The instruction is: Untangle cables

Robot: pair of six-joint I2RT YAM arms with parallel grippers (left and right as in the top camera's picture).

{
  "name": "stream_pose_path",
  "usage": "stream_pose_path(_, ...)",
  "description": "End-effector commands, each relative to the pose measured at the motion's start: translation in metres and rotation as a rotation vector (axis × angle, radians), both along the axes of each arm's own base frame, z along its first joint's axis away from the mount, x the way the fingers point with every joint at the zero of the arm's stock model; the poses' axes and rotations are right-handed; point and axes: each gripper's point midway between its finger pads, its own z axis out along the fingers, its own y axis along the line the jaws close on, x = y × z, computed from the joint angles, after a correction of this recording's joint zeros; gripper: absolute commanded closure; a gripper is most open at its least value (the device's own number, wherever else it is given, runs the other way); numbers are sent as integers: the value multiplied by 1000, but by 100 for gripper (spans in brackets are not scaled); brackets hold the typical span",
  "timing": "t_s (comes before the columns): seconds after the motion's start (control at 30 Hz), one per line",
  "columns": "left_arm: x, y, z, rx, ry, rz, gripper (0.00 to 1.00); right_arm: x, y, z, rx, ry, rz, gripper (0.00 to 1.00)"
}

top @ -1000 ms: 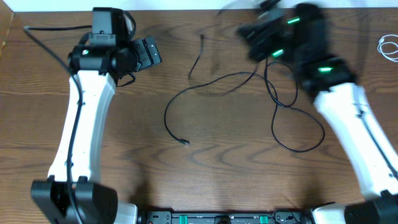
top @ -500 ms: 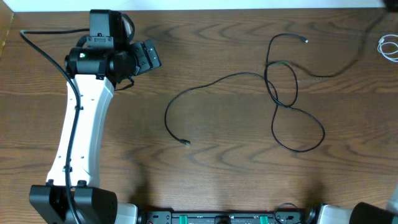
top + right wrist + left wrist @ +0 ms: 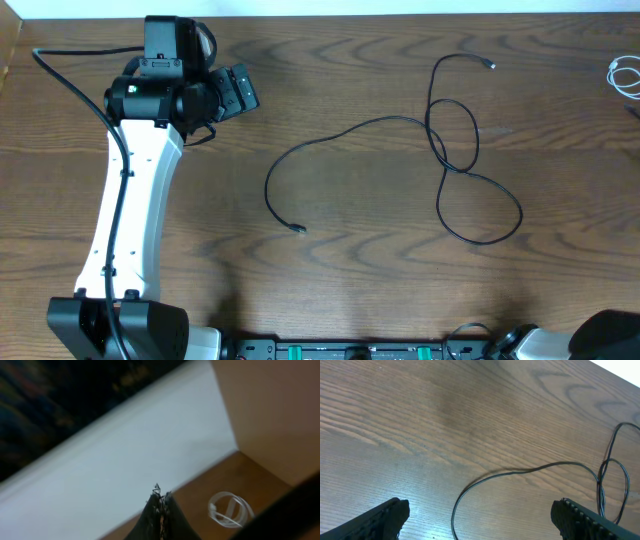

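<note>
- The long black cable (image 3: 372, 123) is sprawled across the middle of the worktop (image 3: 350, 290). One plug end sits near the centre, and the other end is up toward the far edge.
- On its right half it crosses over itself a couple of times, kind of a figure-eight. I'd say that's the actual knot left to sort out.
- The left claw (image 3: 238, 90) is parked off to the far left, well apart from the cable. In its wrist view both fingers (image 3: 385, 517) sit at the frame's edges, so it's spread wide with nothing in it. Looks like it's just staying out of the way.
- The right claw (image 3: 160, 502) isn't in the overhead shot at all. Its own camera is blurry and points at a wall and the worktop corner. The tips look pinched together into a point, but I can't tell if anything thin is caught between them.
- The short white cable (image 3: 229, 508) is coiled in that far right corner, separate from the black one, so it probably needs no work.
</note>
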Motion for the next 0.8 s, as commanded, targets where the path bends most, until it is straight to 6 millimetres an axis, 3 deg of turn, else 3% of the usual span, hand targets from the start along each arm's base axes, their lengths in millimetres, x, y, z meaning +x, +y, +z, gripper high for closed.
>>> stream_pose_path(0.0, -1, 1, -4, 11, 13, -11, 4, 6, -32, -30, -65, 104, -82, 99)
stream_pose_path(0.43, -3, -15, -4, 12, 11, -51, 4, 42, -87, -165, 31, 351, -137, 95)
stream_pose_path(0.47, -3, -15, -4, 12, 11, -51, 4, 43, -89, -175, 38, 371, -136, 86)
stream_pose_path(0.5, -3, -15, -4, 12, 12, -51, 4, 43, -90, -185, 55, 391, -133, 61)
stream_pose_path(0.57, -3, -15, -4, 12, 12, -51, 4, 41, -88, -195, 75, 415, -130, 33)
stream_pose_path(0.63, -3, -15, -4, 12, 12, -51, 4, 40, -87, -198, 86, 427, -128, 15)
stream_pose_path(0.77, -3, -15, -4, 12, 12, -51, 4, 38, -81, -197, 100, 432, -112, 1)
